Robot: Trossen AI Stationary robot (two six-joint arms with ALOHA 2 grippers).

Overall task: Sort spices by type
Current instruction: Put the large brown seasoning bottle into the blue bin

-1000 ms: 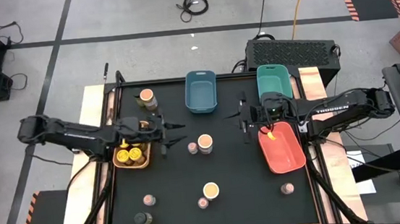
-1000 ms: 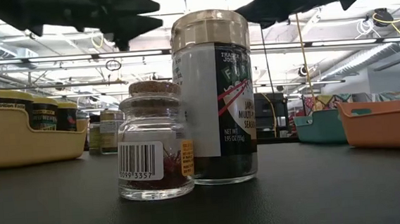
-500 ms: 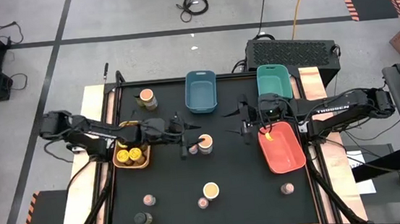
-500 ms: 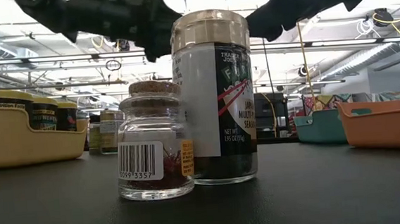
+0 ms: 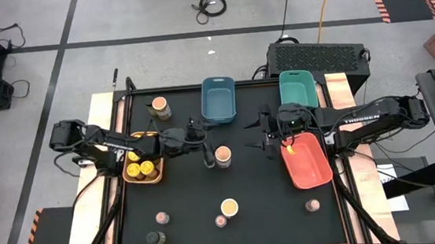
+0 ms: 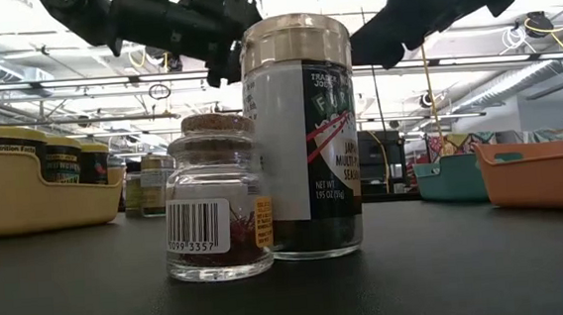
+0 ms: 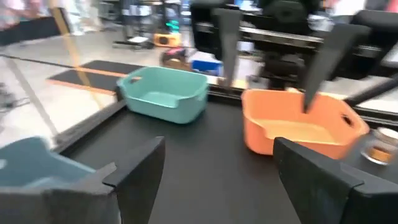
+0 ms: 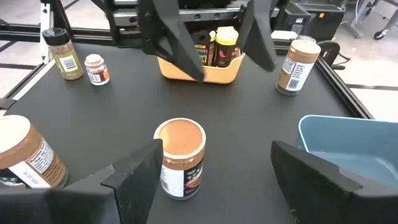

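Observation:
A tan-topped spice jar point(image 5: 223, 156) stands upright on its base at the middle of the black table. My left gripper point(image 5: 204, 145) hovers open just to its left, nothing between the fingers point(image 7: 217, 174). My right gripper point(image 5: 261, 136) hovers open to the jar's right, by the red bin's far left corner, facing the jar point(image 8: 180, 155) with its fingers apart and clear of it. Yellow-lidded jars point(image 5: 141, 170) stand in the yellow bin point(image 8: 200, 70) at the left.
Blue bin point(image 5: 218, 100) and teal bin point(image 5: 300, 87) sit at the far edge, the red bin point(image 5: 306, 161) at the right. Other jars stand at the far left point(image 5: 159, 107), near middle point(image 5: 229, 208), and near edge point(image 5: 161, 218), point(image 5: 155, 238), point(image 5: 312, 205).
My left gripper has travelled from over the yellow bin toward the table's right, up to the middle tan-topped jar, and has opened. My right gripper has stayed near the red bin's far corner and has stayed open. No jar has moved.

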